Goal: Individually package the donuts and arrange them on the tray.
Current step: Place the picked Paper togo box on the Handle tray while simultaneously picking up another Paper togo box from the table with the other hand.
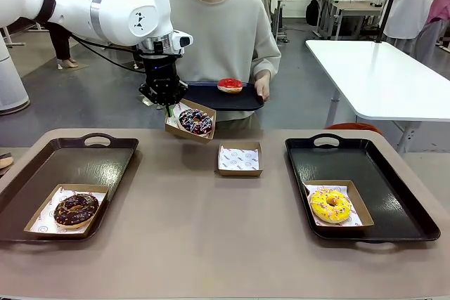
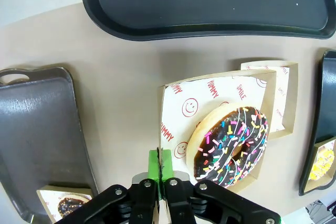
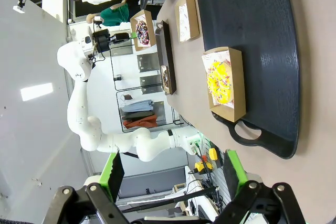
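On the left tray (image 1: 42,173) the chocolate-brown donut (image 1: 76,210) was seen boxed. Above the table (image 1: 211,244), past that tray's far right corner, the left gripper (image 1: 167,107) was clamped on the left rim of a paper-lined box (image 1: 184,133), held clear and tilted. The dark sprinkled donut (image 1: 195,121) lay inside it, to the right of the jaws, so the load hung off one side of the pinch. The left tray was judged the nearer landing place, down and leftward. Behind, the red donut (image 1: 230,85) was carried on a small tray (image 1: 246,100) by the person. An empty box (image 1: 239,171) lay at the centre. On the right tray (image 1: 401,201) the yellow donut (image 1: 330,205) was boxed. The right gripper (image 3: 173,177) was spread wide, nothing held.
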Robot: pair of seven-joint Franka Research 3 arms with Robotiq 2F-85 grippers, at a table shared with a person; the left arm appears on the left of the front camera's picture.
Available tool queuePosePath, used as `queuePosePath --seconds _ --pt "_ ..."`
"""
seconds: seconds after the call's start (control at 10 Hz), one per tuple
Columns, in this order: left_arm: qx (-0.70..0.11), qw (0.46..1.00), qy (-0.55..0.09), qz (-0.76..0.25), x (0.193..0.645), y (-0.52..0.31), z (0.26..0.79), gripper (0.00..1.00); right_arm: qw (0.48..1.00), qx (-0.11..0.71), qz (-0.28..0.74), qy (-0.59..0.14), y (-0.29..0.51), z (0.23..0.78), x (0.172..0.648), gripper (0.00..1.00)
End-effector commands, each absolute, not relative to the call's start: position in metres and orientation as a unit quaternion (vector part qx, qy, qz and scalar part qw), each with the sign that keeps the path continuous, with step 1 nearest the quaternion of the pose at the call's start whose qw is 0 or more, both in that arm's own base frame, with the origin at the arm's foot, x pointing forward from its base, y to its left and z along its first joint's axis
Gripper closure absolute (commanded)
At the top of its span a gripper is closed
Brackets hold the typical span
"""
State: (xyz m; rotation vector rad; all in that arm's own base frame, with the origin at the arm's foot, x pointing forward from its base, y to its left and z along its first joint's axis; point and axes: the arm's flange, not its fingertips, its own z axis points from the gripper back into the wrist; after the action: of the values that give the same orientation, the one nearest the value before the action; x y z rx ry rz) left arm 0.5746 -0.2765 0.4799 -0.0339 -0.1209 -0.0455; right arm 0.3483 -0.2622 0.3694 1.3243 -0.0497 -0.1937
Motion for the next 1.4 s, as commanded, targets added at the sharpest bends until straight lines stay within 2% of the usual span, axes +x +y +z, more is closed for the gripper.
queuePosePath --seconds 0.0,0.3,0.5,0.7,1.0,1.3 --pt "-0.017 0.998 -0.060 -0.023 0.575 -0.276 0.480 0.99 0.784 0.614 -0.090 -0.023 -0.262 0.369 0.348 0.00" --pt "-0.070 0.995 -0.029 -0.061 0.561 -0.212 0.497 0.99 0.836 0.544 -0.075 0.013 -0.198 0.425 0.394 0.00" --pt "-0.078 0.995 -0.028 -0.045 0.534 -0.156 0.511 0.99 0.871 0.488 -0.049 0.014 -0.134 0.472 0.423 0.00" --pt "-0.066 0.997 -0.015 -0.025 0.529 -0.112 0.503 0.99 0.903 0.426 -0.050 -0.012 -0.072 0.500 0.458 0.00" --pt "-0.063 0.998 -0.023 -0.011 0.536 -0.059 0.484 0.99 0.935 0.350 -0.039 -0.037 0.008 0.509 0.503 0.00" --pt "-0.046 0.998 -0.030 0.004 0.539 -0.030 0.471 0.99 0.955 0.290 -0.023 -0.049 0.071 0.490 0.529 0.00"
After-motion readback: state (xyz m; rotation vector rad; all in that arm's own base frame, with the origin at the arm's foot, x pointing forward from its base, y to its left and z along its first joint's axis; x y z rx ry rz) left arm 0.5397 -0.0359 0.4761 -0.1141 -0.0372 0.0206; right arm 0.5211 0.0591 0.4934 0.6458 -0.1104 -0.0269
